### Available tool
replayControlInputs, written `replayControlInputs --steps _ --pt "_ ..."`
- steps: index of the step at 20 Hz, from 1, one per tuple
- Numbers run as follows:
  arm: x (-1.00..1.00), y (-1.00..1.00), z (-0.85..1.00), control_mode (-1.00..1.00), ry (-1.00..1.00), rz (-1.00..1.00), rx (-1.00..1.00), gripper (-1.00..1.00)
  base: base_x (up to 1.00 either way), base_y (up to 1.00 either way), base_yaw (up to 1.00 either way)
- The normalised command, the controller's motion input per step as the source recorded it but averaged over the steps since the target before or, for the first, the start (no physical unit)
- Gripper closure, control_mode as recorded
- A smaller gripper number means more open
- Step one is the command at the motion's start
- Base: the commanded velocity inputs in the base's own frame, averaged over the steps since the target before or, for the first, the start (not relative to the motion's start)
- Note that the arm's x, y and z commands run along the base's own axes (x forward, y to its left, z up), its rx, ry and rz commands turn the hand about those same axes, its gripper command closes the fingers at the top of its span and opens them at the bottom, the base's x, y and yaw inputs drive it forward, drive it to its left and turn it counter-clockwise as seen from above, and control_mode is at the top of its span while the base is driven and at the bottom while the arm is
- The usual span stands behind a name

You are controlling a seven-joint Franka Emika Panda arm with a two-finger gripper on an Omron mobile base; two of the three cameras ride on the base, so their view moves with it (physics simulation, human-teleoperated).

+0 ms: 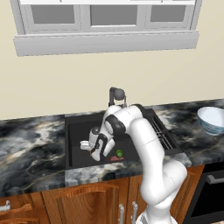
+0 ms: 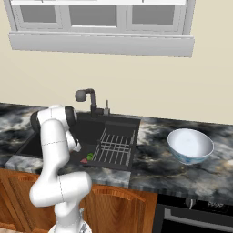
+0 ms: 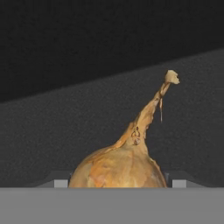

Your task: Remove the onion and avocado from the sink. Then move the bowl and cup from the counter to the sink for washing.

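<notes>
The pincer point(image 3: 113, 183) stands wide, its tips either side of the tan-orange onion point(image 3: 120, 168), whose thin papery stem tail curls toward the frame's upper right; contact unclear. It sits low-centre in the black recessed sink point(image 1: 76, 131), near the small green avocado point(image 1: 119, 153).

Kitchen: sink point(image 1: 76, 131), marbled counter point(image 1: 30, 148), cabinets point(image 1: 87, 201)

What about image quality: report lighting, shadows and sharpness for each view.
Left base view: flat, even light, the sink basin very dark. Right base view: soft shading, no glare on the bowl. Hand view: the onion sharp and lit against grainy black; its base cropped.
</notes>
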Motion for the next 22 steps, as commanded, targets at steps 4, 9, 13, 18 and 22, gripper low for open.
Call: replayControlInputs --steps 4,9,13,18,22 --pt "-0.10 0.00 0.13 -1.00 0.00 0.00 0.00 1.00 0.00 0.00 0.00" --pt "-0.07 0.00 0.14 -1.00 0.00 0.00 0.00 1.00 0.00 0.00 0.00" --pt "-0.07 0.00 0.13 -1.00 0.00 0.00 0.00 1.00 0.00 0.00 0.00" --pt "-0.07 0.00 0.14 -1.00 0.00 0.00 0.00 1.00 0.00 0.00 0.00" --pt "-0.08 0.00 0.19 -1.00 0.00 0.00 0.00 1.00 0.00 0.00 0.00"
